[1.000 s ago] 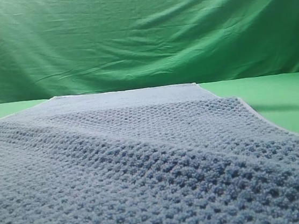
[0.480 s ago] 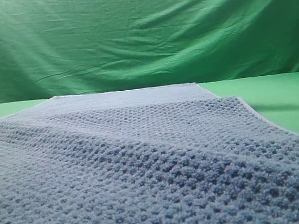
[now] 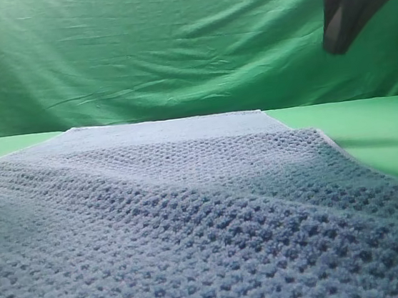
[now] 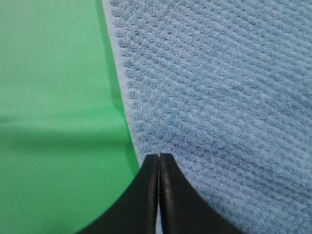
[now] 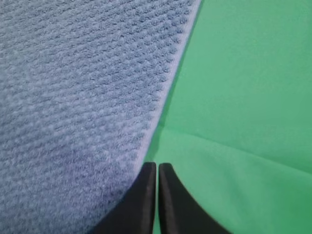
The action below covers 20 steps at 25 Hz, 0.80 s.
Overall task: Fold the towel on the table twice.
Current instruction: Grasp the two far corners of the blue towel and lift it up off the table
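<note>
Exterior high view, from near to far: the towel (image 3: 193, 221) fills the whole foreground, blue-grey and bumpy, lying spread out and unfolded on the green worktop (image 3: 384, 135). Its far hem runs straight across, just short of the wrinkled green backdrop (image 3: 173, 51). High above the towel's right edge hangs a dark part of one arm (image 3: 344, 6); only a sliver of dark shows at the top corner above the towel's left side.

From the wrists, each tool hangs over one long edge of the towel. The left tool (image 4: 159, 161) has its fingers pressed together, holding nothing, its tip right over the towel's left hem where cloth meets bare worktop. The right tool (image 5: 157, 168) is likewise pinched closed and empty, poised over the towel's right hem.

To my eye no fold has been made yet; this is the approach to the first one. Next, both tools would need to spread, drop onto their hems and pinch the cloth evenly, so the edge lifts level.

No containers are anywhere in sight.
</note>
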Motion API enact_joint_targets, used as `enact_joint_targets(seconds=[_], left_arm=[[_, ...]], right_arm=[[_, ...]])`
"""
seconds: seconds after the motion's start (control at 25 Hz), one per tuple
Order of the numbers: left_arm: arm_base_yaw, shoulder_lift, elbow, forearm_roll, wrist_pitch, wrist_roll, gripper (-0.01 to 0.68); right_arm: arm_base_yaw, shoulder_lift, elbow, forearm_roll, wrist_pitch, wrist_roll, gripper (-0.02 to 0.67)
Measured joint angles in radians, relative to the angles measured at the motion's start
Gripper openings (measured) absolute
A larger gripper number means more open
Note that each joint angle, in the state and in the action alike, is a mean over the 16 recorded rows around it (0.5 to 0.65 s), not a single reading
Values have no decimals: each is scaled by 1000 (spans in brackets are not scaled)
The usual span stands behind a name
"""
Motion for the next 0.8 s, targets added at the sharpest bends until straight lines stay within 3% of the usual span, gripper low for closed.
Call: enact_joint_targets(seconds=[0.16, 0.32, 0.64, 0.8], left_arm=[[0, 56, -7, -7, -50, 21, 8], [0, 89, -10, -26, -93, 40, 76], [0, 120, -15, -81, -137, 48, 385], [0, 134, -18, -105, -143, 49, 538]], right_arm=[[6, 92, -62, 14, 8, 13, 50], [7, 155, -103, 48, 19, 1, 179], [11, 218, -126, 123, 27, -50, 499], [15, 239, -129, 149, 25, -79, 613]])
